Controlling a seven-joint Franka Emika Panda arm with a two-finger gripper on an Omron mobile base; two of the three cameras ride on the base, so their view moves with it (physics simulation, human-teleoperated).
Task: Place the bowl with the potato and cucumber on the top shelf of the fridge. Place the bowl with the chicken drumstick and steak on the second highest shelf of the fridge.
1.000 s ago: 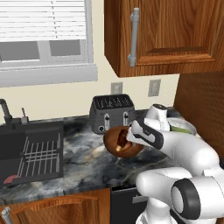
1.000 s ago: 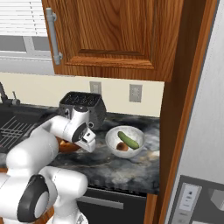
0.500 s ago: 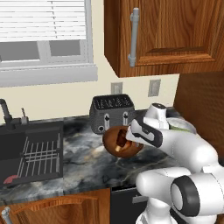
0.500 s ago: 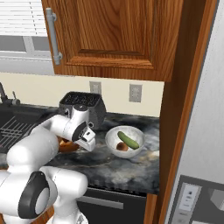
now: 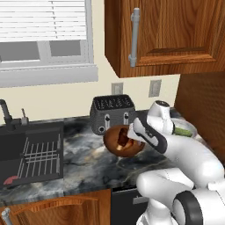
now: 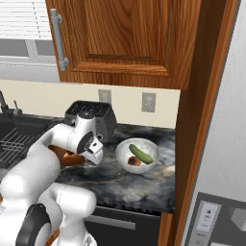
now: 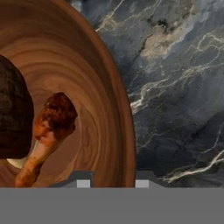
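Gripper [image 7: 109,180] clamped on rim of brown bowl [image 5: 119,141], one finger inside, one outside. Bowl on dark marble counter [image 5: 83,160] before toaster [image 5: 112,113], with drumstick [image 7: 46,131] and steak [image 7: 13,118] inside. Grey bowl [image 6: 137,155] with cucumber [image 6: 140,153] and potato [image 6: 134,161] just beside, on same counter

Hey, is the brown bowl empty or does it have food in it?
Has food: the brown bowl holds a drumstick beside a dark steak.
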